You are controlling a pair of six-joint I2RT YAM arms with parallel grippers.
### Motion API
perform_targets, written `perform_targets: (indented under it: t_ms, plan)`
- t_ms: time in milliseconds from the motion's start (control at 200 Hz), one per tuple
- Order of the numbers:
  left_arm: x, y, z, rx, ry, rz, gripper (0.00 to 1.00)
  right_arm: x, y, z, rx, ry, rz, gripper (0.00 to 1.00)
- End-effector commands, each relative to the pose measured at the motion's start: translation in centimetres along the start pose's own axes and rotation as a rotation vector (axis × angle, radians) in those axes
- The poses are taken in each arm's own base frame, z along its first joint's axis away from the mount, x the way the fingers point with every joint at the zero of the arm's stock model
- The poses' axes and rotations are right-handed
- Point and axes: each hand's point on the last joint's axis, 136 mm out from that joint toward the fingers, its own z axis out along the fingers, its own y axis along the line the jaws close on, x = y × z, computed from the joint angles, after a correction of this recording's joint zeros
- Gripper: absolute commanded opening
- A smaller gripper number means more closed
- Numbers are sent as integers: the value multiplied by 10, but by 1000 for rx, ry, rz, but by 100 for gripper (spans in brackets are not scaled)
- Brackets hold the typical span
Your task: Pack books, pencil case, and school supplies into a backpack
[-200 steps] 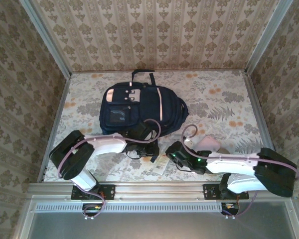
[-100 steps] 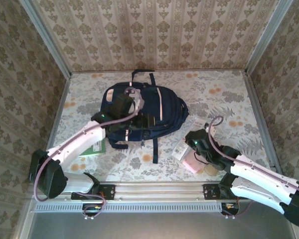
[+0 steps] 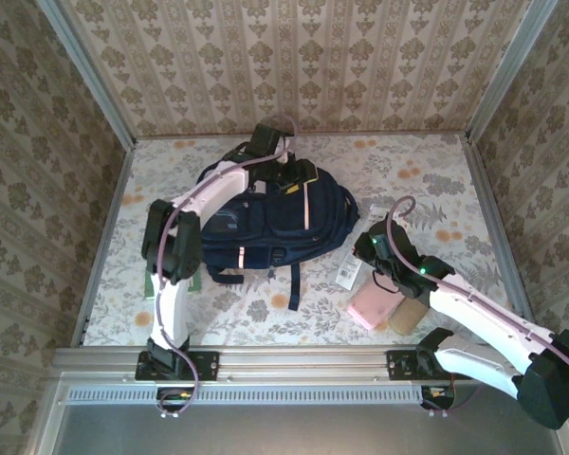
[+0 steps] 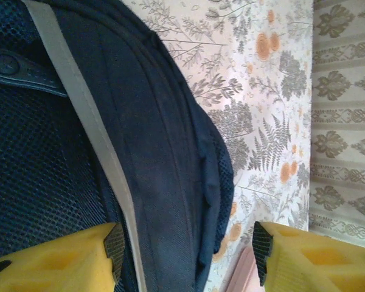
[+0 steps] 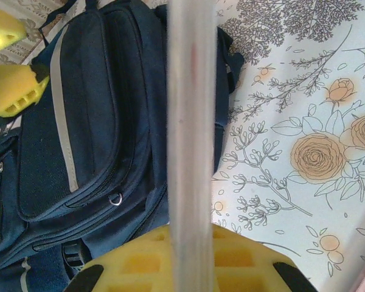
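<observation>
Floral tabletop point(image 3: 436, 180): the far end of the backpack point(image 3: 266, 227) is straddled by the open left tool point(image 4: 187, 246); a white packet point(image 3: 349, 275) is pinched by the right tool point(image 5: 188, 271) alongside.

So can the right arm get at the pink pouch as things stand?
Probably not yet. The pink pouch lies uncovered close beside that arm, next to the tan pouch, but the right gripper is shut on the white packet and would likely have to release it first.
</observation>
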Motion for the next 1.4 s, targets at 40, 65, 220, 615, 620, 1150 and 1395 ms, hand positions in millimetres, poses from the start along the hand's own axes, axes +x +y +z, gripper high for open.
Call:
perform_targets:
  t_ms: [40,65,220,615,620,1150,1395]
  plan:
    - [7,13,-5,-65,23,12,61,1,-6,8,-8,19,-38,0]
    - [9,15,-4,-69,28,13,60,0,-7,10,-6,16,-34,0]
    - [17,17,2,-49,54,3,58,-1,-13,21,-25,14,9,0]
    - [38,-2,28,-18,129,32,40,13,-27,40,-15,62,46,0]
    - [38,-2,28,-18,129,33,40,13,-27,40,-15,62,46,0]
    - [36,10,8,-202,144,175,0,-3,-23,22,-51,11,48,0]
    - [25,-38,-66,-104,79,283,0,-32,-11,-7,-39,-61,-61,0]
